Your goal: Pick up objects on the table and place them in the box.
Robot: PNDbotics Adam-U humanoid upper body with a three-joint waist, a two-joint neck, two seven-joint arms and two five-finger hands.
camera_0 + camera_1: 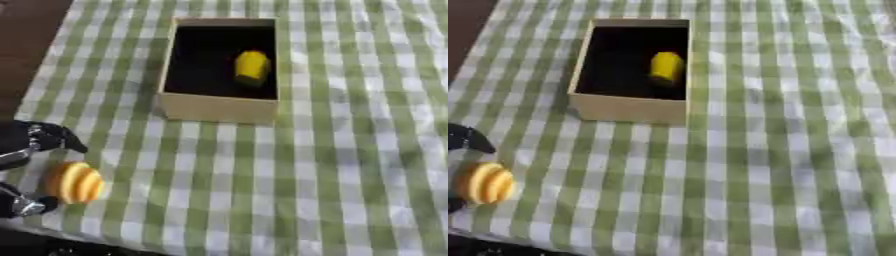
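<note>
One open cardboard box (219, 107) stands on the green-checked worktop (350, 165) toward 12 o'clock, a single yellow object (252, 67) lying inside against its black lining. A second item, one ridged orange-yellow object (75, 183), sits at about 8 o'clock near the worktop's edge. The robot's left hand (35, 142) enters from 9 o'clock, its dark fingers curved apart around the ridged object above and below; whether they touch it cannot be told.

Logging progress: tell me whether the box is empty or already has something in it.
Not empty. The open-topped box holds one yellow object on its dark floor, toward the right wall. A ridged orange object is outside it, by the left hand.
</note>
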